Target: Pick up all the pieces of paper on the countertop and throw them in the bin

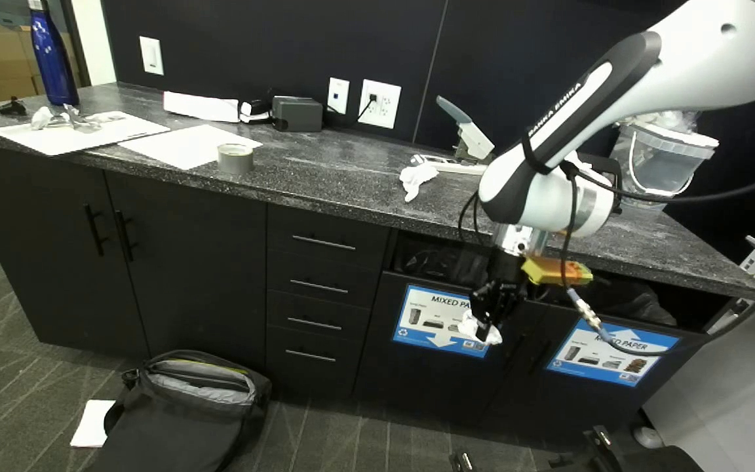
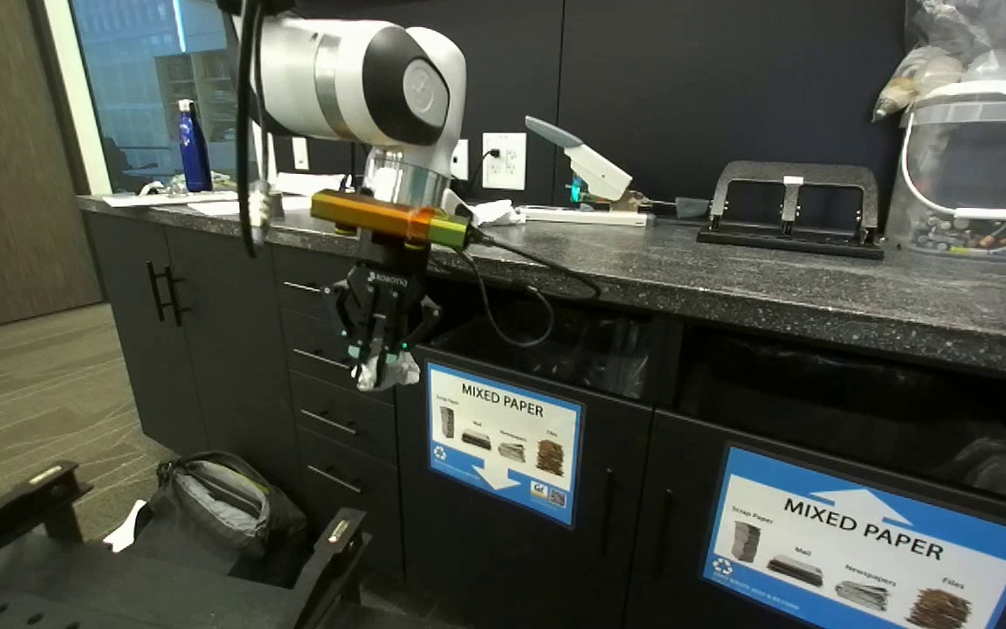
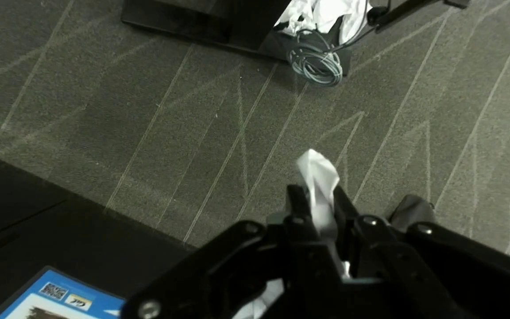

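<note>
Wrist view, pincer (image 3: 319,197) gripping crumpled paper (image 3: 318,170), carpet (image 3: 202,128) below

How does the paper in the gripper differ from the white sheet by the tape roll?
Shape: the held paper is crumpled; the white sheet is flat.
Support: the held paper is pinched in the gripper; the white sheet lies on the countertop.
Size: the held paper looks smaller than the white sheet.
Both are white.
</note>
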Motion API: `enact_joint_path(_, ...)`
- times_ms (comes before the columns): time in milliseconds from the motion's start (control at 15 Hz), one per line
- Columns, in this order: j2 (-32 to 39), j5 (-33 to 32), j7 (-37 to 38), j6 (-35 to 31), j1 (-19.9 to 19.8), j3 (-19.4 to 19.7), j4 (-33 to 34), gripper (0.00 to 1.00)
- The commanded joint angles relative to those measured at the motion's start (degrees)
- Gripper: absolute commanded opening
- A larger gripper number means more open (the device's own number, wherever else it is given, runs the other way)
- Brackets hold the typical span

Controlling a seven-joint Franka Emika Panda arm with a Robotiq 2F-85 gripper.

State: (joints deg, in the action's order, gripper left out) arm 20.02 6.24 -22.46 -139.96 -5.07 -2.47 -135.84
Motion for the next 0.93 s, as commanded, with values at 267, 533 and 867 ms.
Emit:
enact_joint_path(267, 10.96, -1.85, 0.22, -35.44, -3.61, -1.77, -0.38, 0.11)
enact_joint_path(533, 17.24, -7.11, 6.84, -50.80, 1.11, 2.74, 3.97, 0.11)
enact_joint_path(867, 22.55, -4.21, 12.65, -66.87, 7.23, 8.02, 7.45, 0.11)
